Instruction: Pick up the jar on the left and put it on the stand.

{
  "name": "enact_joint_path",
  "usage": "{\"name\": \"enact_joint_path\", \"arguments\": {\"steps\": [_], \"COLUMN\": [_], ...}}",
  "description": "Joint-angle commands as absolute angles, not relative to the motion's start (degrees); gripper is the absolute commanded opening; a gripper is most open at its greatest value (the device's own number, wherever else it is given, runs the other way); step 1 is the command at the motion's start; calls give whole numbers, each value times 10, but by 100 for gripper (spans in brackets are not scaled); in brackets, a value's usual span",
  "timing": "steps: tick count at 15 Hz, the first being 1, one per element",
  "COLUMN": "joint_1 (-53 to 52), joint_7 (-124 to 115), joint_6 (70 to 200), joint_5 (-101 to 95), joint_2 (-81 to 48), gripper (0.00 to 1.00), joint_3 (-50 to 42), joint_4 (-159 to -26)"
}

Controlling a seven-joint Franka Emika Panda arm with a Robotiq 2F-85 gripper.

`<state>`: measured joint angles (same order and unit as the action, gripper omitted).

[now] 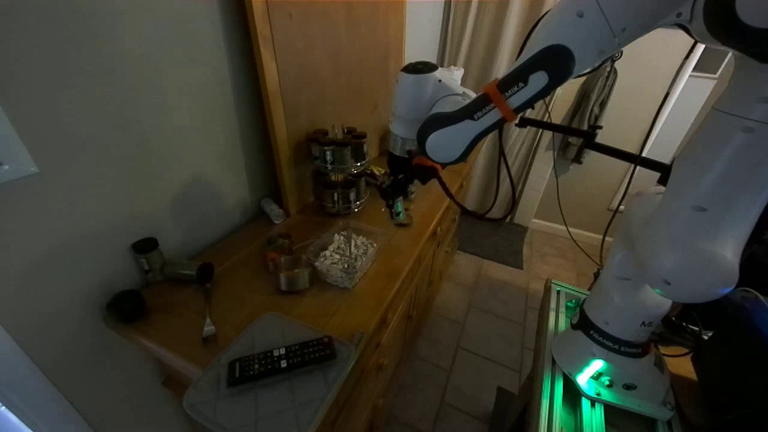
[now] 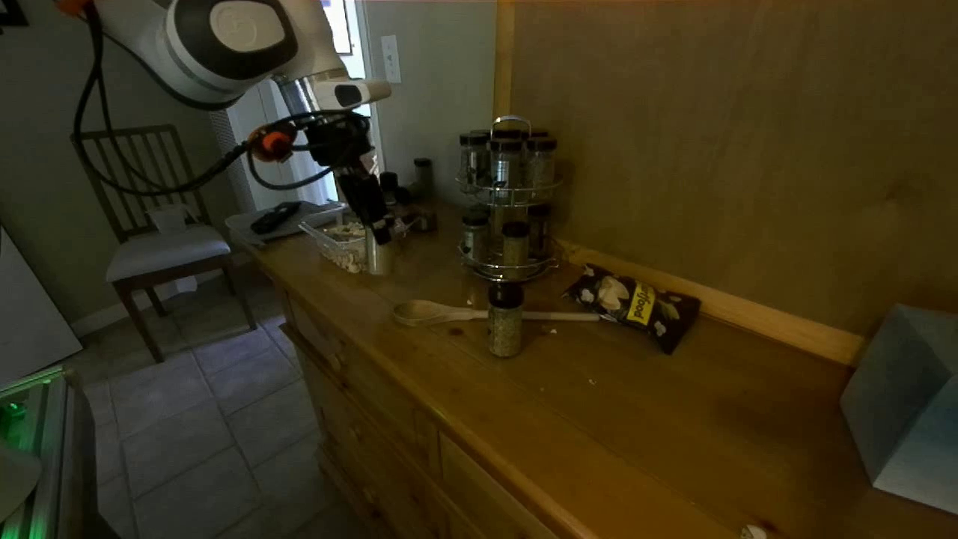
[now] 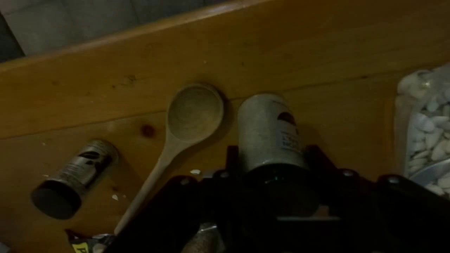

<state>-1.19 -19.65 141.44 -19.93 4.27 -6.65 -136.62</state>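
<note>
Jar (image 3: 267, 130) sits pinched near its top in your gripper (image 3: 272, 154), presumably so its base can land first. The stand (image 2: 516, 203) lies at two o'clock from it in an exterior view, its tiers holding other jars (image 2: 507, 161). Whether the held jar clears the counter (image 2: 636, 427), you can't tell.

The arm (image 1: 600, 27) is rounded and white, dotted with small grey spots (image 1: 699, 208). A black panel (image 1: 522, 75) reads FRANKA EMIKA in white, with an orange strap (image 1: 499, 101) across it. A black band (image 1: 612, 344) with the same name rings the white base (image 1: 642, 375), where a light (image 1: 590, 372) shines green. The wrist (image 1: 414, 99) has a dark round cap (image 1: 420, 67) and a silver collar (image 2: 298, 96). Black cables (image 2: 228, 159) loop to an orange fitting (image 2: 274, 143). The gripper (image 3: 272, 151) is black, with round screw heads (image 3: 348, 173)
</note>
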Motion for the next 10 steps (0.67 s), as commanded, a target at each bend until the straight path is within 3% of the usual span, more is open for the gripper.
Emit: {"name": "enact_joint_path", "arguments": {"steps": [1, 5, 6, 10], "joint_1": [13, 17, 17, 38], "joint_7": [-193, -193, -193, -208], "joint_6": [1408, 1407, 1407, 1448], "joint_5": [-198, -201, -201, -235], "joint_2": [51, 57, 57, 61], "gripper": [49, 49, 24, 24], "joint_3": [-47, -45, -45, -44], "joint_4": [-1372, -1378, -1378, -1379]}}
